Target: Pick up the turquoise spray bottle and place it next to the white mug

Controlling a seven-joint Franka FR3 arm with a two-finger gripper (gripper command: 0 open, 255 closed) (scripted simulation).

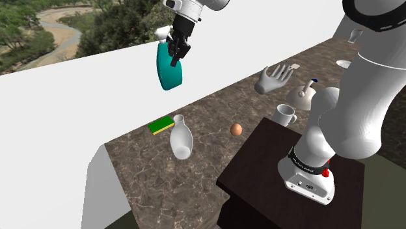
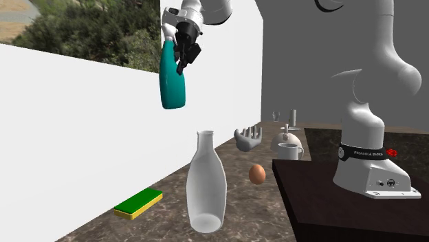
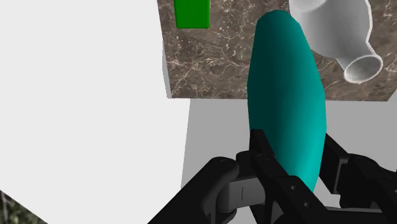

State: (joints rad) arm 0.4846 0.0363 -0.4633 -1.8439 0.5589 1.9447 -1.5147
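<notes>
Turquoise spray bottle [image 1: 169,73], clamped in the claw [image 1: 176,56] high over the tabletop's [image 1: 195,177] wall-side edge, could clip the tall carafe [image 1: 180,138] if lowered early toward the white mug [image 1: 284,115].

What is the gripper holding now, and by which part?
The gripper holds the turquoise spray bottle by its upper part, near the white head.

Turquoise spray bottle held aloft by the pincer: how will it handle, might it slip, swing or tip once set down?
The turquoise spray bottle probably is stiff: no dent shows where the black pincer clasps it near its top. Its smooth rounded sides could slip. Tall and narrow, it may tip when set on the brown marbled counter.
</notes>
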